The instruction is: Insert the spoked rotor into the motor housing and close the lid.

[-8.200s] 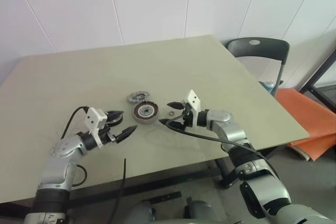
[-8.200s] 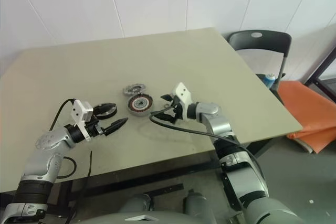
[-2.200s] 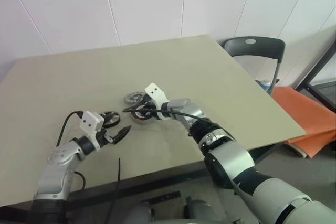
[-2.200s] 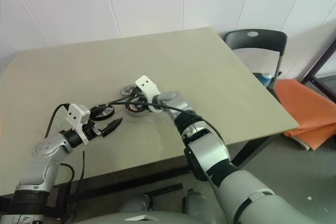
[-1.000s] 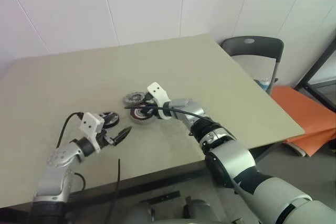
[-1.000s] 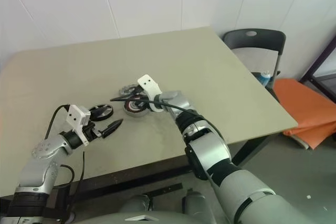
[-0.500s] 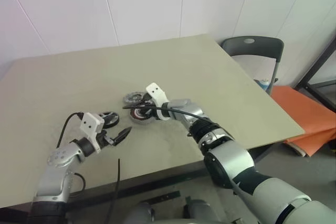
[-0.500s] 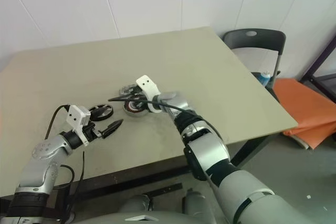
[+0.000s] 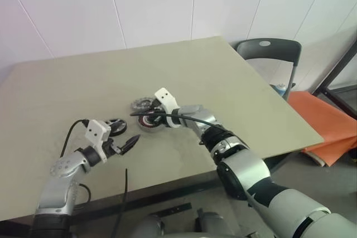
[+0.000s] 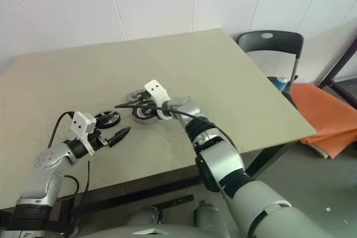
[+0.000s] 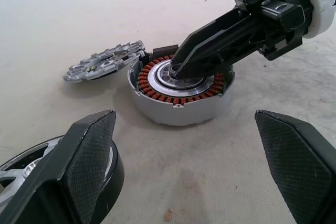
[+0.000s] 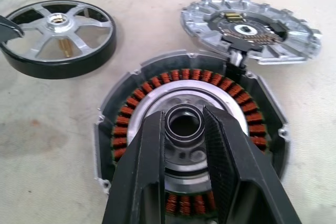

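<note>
Small ring held over the housing's hub; rotor and lid wait alongside.

The right gripper (image 12: 185,129) reaches in from the right, its two black fingers pinched on a small dark ring (image 12: 184,122) poised just above the silver centre of the motor housing (image 12: 131,109), probably so the ring can seat on the hub before anything else goes in. The housing sits mid-table with its copper windings open upward. The spoked rotor (image 12: 58,36) lies flat just left of it, beside the left gripper (image 11: 194,171), whose fingers are spread wide with nothing between them, seemingly ready to take it up. The lid (image 12: 252,28), toothed at its edge, lies at the housing's far side, touching its rim. The fingers cover the hub, so whether the ring touches it cannot be told; one left finger cuts off part of the rotor.
</note>
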Controlling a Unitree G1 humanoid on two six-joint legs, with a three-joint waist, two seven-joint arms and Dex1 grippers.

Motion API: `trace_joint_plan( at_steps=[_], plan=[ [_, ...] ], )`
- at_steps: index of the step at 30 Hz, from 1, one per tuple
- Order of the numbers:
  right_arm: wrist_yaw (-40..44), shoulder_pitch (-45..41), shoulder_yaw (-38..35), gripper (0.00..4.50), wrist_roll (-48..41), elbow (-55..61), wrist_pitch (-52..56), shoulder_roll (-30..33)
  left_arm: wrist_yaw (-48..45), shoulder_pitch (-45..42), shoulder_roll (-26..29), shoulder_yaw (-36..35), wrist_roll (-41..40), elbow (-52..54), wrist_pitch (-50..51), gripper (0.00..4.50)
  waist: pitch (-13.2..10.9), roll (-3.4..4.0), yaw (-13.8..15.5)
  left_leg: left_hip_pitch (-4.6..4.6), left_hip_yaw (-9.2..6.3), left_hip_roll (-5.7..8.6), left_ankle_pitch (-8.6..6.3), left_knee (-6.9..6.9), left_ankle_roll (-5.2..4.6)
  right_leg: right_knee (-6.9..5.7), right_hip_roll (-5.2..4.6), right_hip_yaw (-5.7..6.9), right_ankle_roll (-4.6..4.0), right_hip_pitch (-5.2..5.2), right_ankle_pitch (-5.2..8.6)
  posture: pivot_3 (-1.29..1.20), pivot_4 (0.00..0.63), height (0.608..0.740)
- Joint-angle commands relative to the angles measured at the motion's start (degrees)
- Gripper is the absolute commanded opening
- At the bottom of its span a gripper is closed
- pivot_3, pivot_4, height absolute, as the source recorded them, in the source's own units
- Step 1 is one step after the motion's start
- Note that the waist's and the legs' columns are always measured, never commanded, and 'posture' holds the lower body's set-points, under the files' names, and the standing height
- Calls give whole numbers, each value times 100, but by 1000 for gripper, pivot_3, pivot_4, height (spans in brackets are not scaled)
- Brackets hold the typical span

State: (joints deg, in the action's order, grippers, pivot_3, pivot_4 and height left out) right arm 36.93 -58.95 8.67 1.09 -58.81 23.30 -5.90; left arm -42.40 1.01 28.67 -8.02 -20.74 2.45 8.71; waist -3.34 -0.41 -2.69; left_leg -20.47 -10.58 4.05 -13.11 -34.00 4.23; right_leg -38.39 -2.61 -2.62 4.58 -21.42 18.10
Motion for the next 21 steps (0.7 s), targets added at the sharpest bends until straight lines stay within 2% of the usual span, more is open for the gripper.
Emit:
trace_joint_plan(
  at_steps=[1,21],
  plan=[
    [-5,-125,-41,701,-27,129,-95,-12,-17,-57,25,-70,-53,142,-14,4500,0,0,0,0,0,0,0,0,0,0,0,0,0,0,0,0,0,740],
    [-6,-93,-78,701,-77,169,-33,-120,8,-51,9,-78,-40,157,17,4500,0,0,0,0,0,0,0,0,0,0,-1,0,0,0,0,0,0,740]
  ],
)
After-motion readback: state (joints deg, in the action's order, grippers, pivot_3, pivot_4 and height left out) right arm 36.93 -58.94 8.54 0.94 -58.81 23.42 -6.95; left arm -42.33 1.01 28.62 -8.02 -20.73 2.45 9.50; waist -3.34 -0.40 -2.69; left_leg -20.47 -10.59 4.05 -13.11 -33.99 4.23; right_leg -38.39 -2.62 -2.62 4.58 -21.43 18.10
